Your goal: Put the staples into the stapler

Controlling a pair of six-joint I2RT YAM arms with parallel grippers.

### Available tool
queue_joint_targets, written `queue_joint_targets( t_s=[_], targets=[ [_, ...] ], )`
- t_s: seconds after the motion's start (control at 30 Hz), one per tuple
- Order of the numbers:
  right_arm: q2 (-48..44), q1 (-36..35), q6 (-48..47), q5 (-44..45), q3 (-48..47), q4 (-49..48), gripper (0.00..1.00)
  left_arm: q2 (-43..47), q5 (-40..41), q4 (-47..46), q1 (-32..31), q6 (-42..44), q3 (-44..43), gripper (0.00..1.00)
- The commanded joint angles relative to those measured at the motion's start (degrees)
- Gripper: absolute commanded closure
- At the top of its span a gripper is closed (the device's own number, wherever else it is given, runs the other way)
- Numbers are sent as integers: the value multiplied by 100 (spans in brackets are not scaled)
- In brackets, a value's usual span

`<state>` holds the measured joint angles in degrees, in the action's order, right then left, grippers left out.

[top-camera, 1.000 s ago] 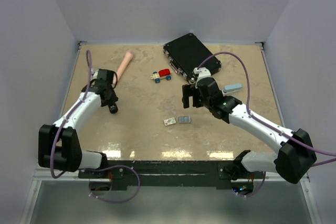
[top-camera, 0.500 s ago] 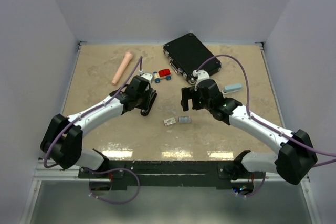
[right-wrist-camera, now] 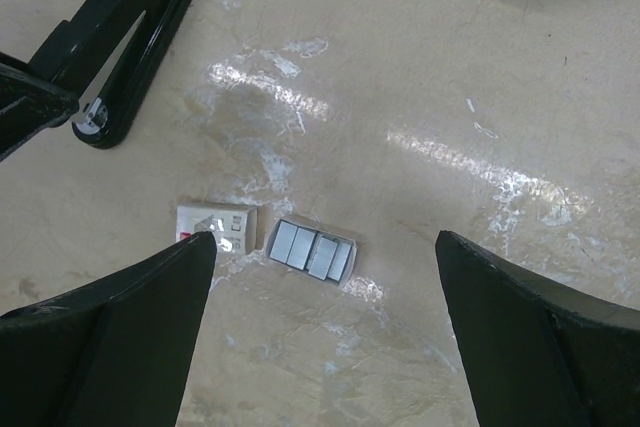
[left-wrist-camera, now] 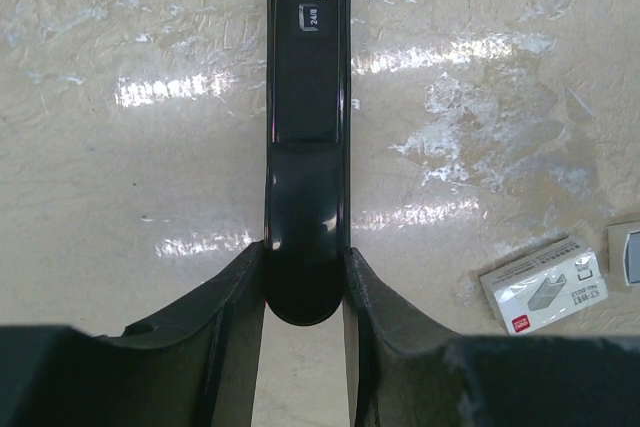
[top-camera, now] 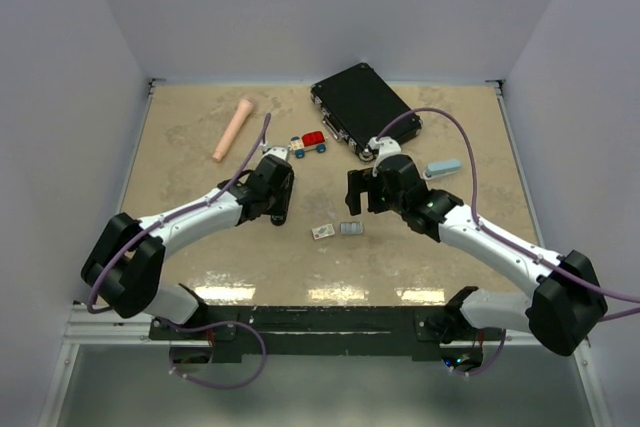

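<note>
Within the last second the left end effector (left-wrist-camera: pixel 303 269), clamped on the front of the stapler (left-wrist-camera: pixel 307 127), has carried it from far left to centre. The staples (right-wrist-camera: pixel 312 251) lie directly beneath the spread-open right end effector (right-wrist-camera: pixel 325 243). Stapler and staples are now near; loading can likely begin.
</note>
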<state>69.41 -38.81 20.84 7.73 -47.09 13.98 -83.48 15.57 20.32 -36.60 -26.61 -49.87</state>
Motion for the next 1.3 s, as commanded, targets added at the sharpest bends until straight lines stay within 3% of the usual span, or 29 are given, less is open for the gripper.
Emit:
queue_joint_targets(
  t_s=[0.0, 0.2, 0.3, 0.5, 0.63, 0.9, 0.97, 1.07, 1.17, 1.27],
  targets=[
    [125, 14, 87, -148, -116, -150, 4, 297, 393, 139, -215, -915, 56, 75],
    [117, 22, 122, -184, -108, -141, 4, 271, 359, 104, -365, -1408, 82, 37],
    [73, 22, 105, -157, -46, -132, 4, 184, 192, 60, -401, -1522, 39, 30],
    [-32, 14, 104, -44, 33, -115, 4, -54, -238, -19, -497, -1795, -120, 28],
    [-85, 22, 113, 140, 33, -115, 4, -177, -818, -649, -559, -2014, -172, 30],
    [-322, 22, 140, 414, 112, -114, 4, -994, -1531, -1354, -831, -1848, -1112, 28],
    [-392, 22, 148, 492, 121, -123, 4, -1152, -1802, -1504, -866, -1576, -1323, 27],
    [-568, 22, 157, 598, 139, -79, 4, -952, -1585, -1320, -875, -988, -1473, 23],
    [-840, 22, 148, 686, 200, -105, 4, -426, -1286, -1311, -805, 74, -1334, 21],
    [-1183, 22, 148, 800, 340, -211, 3, -3, -1695, -1407, -542, 1471, -1149, 22]
  ],
)
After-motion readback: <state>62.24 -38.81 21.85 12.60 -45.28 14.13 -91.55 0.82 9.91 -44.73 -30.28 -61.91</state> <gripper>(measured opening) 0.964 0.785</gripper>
